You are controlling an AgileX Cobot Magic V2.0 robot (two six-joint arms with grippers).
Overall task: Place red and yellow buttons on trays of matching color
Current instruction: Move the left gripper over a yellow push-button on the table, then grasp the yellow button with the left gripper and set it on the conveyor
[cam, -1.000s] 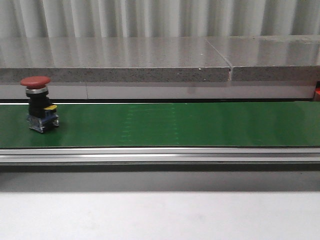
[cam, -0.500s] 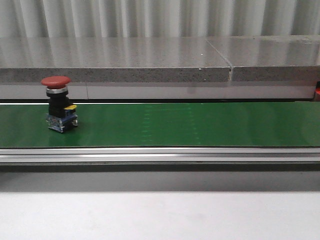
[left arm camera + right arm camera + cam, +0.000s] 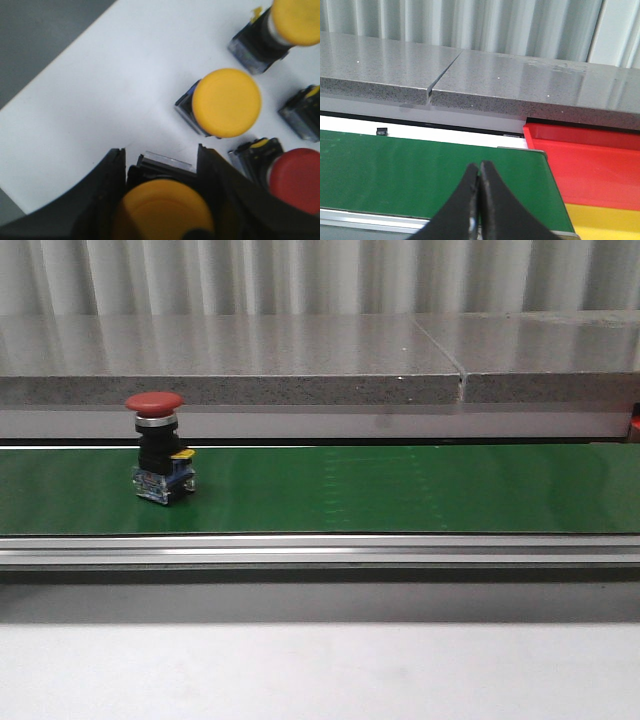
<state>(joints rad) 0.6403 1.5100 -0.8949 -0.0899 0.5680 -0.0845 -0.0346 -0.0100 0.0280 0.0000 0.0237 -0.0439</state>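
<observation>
My left gripper (image 3: pixel 162 210) has its jaws clamped on a yellow button (image 3: pixel 161 209); right gripper (image 3: pixel 480 200) jaws together above the green belt (image 3: pixel 420 172), where a red button (image 3: pixel 160 448) stands upright.

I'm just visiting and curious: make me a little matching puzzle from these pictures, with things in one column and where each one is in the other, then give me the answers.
Things:
1. red button
2. yellow button
3. red tray
4. right hand

Places or states:
A. held between the fingers of the left hand
B. shut and empty, above the green belt
C. standing upright on the green belt
D. just past the end of the green belt, with a yellow tray beside it

Pairs: 1-C, 2-A, 3-D, 4-B
</observation>
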